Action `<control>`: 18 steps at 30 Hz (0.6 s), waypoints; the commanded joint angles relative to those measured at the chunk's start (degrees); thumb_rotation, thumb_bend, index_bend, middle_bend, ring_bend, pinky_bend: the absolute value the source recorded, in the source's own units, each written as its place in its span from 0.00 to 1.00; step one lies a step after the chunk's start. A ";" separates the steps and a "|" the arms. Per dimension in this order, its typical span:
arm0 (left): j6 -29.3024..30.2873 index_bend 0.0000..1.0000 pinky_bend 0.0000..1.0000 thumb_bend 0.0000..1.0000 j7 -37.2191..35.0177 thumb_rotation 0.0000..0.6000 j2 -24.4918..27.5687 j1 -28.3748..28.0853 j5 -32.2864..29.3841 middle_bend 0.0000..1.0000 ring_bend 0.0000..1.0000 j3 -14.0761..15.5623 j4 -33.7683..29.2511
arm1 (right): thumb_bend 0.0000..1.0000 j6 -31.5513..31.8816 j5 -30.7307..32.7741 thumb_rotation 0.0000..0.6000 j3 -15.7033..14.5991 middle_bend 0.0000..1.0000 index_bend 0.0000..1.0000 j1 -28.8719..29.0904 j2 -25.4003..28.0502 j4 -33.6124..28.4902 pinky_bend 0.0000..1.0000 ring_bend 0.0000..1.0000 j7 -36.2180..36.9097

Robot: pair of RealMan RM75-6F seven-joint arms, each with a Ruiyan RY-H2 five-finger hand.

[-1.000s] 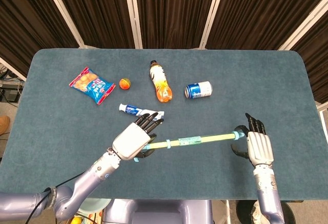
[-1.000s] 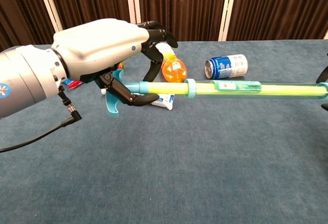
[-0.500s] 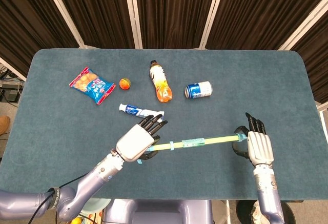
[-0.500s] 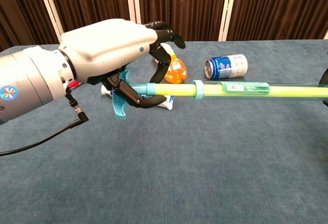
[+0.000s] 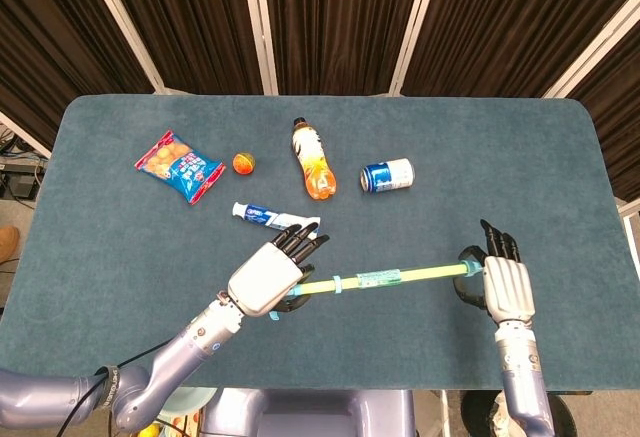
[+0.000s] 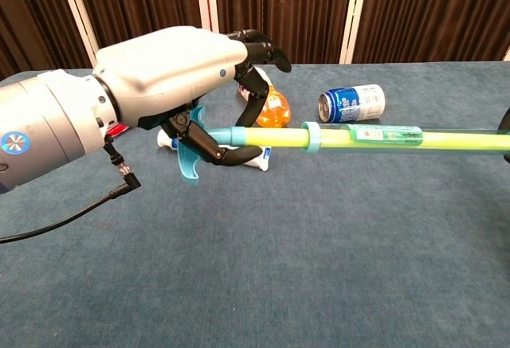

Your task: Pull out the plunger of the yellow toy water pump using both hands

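Fingers (image 6: pixel 239 155) of the left hand (image 5: pixel 265 277) clasp the plunger (image 6: pixel 271 136) handle; the right hand (image 5: pixel 505 285) grips the yellow toy water pump (image 5: pixel 400 276), above the surface's near edge. Since a second ago the handle has shifted slightly rightward, so extension looks stalled.

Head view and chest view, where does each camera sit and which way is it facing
Head view: sits high, looks steeply down on the whole table; shows both forearms, the left hand and right hand at the ends of the yellow toy water pump.
Chest view: sits low at the table's near edge, looks across toward the curtains; the left hand fills the left side, the right hand is barely visible at the frame edge.
Shared: the pump, left hand, blue can, orange bottle.
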 commanded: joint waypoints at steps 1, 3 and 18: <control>0.01 0.63 0.16 0.32 0.06 1.00 0.06 -0.02 0.04 0.11 0.00 0.11 -0.02 | 0.39 0.11 0.04 1.00 0.10 0.05 0.67 -0.04 0.02 0.02 0.00 0.00 0.07; 0.03 0.63 0.16 0.32 0.04 1.00 0.15 0.00 0.05 0.11 0.00 0.22 -0.12 | 0.39 0.22 0.18 1.00 0.32 0.05 0.69 -0.05 0.18 0.00 0.00 0.00 0.16; 1.17 0.63 0.16 0.32 -0.99 1.00 2.01 1.17 0.94 0.11 0.00 1.76 -0.79 | 0.40 1.28 1.63 1.00 3.21 0.09 0.75 -0.14 3.53 0.14 0.00 0.00 1.39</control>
